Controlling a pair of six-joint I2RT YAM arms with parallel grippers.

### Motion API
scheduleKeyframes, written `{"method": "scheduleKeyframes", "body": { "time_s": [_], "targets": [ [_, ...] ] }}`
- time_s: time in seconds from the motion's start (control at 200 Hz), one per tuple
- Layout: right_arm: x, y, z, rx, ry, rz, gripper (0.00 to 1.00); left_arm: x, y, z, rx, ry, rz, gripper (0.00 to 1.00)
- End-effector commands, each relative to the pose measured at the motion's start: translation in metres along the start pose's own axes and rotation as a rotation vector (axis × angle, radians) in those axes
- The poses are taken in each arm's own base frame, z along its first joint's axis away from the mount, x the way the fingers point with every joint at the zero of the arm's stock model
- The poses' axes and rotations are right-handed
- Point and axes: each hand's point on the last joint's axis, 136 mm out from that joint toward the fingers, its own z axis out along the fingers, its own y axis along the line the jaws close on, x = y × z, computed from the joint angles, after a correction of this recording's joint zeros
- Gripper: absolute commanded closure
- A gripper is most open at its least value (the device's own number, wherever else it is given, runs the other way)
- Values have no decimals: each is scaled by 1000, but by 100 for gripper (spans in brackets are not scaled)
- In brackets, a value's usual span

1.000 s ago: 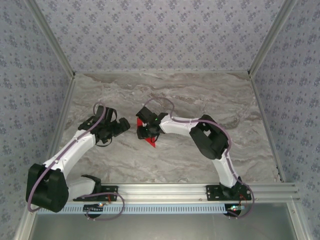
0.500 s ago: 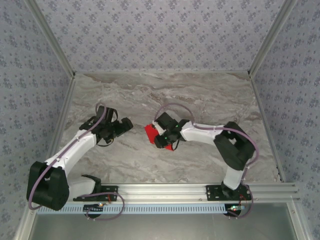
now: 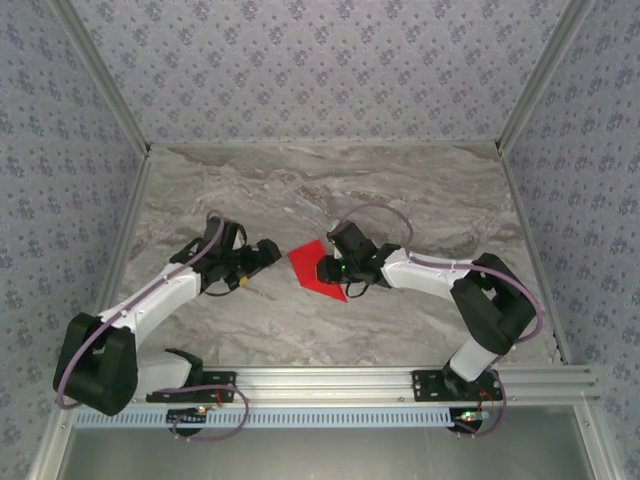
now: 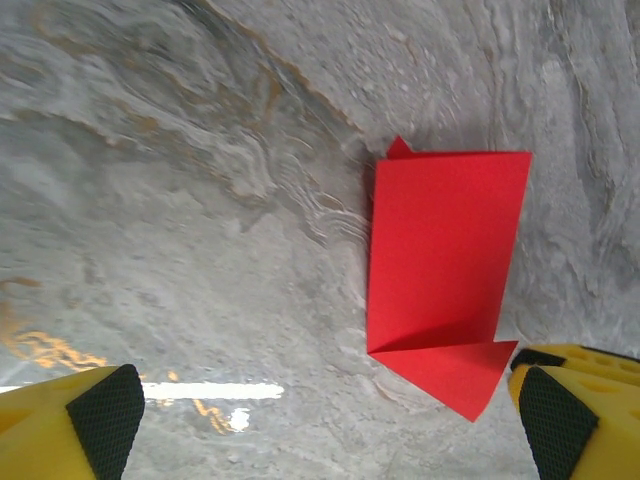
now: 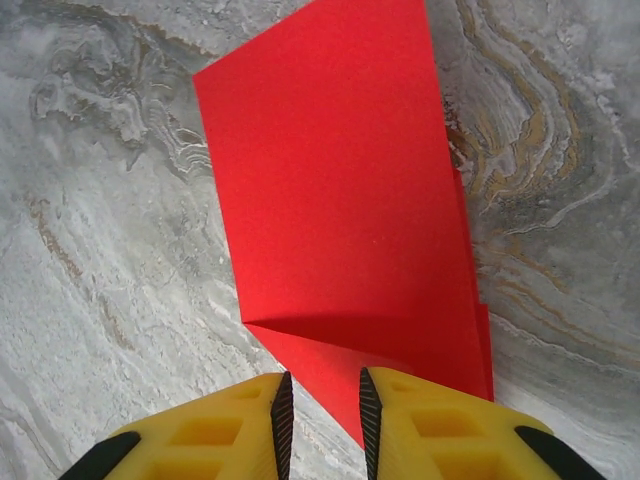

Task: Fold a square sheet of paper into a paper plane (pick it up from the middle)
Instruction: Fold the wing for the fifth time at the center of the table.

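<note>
The square sheet of paper (image 3: 312, 268) is bright red and folded, lying flat on the marble table between my two grippers. It reads as a rectangle with a triangular flap at one end (image 4: 445, 250) (image 5: 340, 200). My right gripper (image 3: 334, 270) sits low over the flap end. Its jaws (image 5: 322, 400) stand a narrow gap apart, with the flap's tip showing between them and nothing pinched. The right finger (image 5: 440, 420) overlaps the paper's edge. My left gripper (image 3: 270, 250) is wide open (image 4: 330, 430) just left of the paper, and its right fingertip (image 4: 560, 420) is close to the flap corner.
The grey marble table (image 3: 420, 200) is walled by patterned panels at the back and sides. An aluminium rail (image 3: 330, 378) runs along the near edge, where both arm bases are mounted. Bare table lies beyond the paper.
My right arm has swung rightwards and risen, and the paper has shifted a little to the right, where it now lies flat. Its jaws narrowed slightly. My left gripper has moved right toward the paper.
</note>
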Motion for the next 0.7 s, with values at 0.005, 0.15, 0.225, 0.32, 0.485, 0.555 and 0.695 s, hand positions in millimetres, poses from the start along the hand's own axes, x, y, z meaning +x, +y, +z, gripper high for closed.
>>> {"method": "scheduleKeyframes", "body": {
  "time_s": [0.005,0.15,0.225,0.32,0.485,0.555,0.695],
  "targets": [
    [-1,-6,9,0,8,68,71,12,-10,12,44,40,-7,1],
    [0,-12,17,-5,30,83,71,22,-17,24,78,80,-18,1],
    [1,-13,22,-13,44,80,72,27,-21,30,91,100,-20,1],
    [3,-18,27,-12,58,90,72,33,-28,36,113,125,-15,1],
    [6,-28,31,-37,65,140,72,46,-39,48,145,176,-21,3],
    [7,-33,32,-58,71,176,72,51,-42,52,149,195,-22,4],
    [9,-38,32,-116,84,251,73,58,-44,61,135,227,-52,10]
  ]
}}
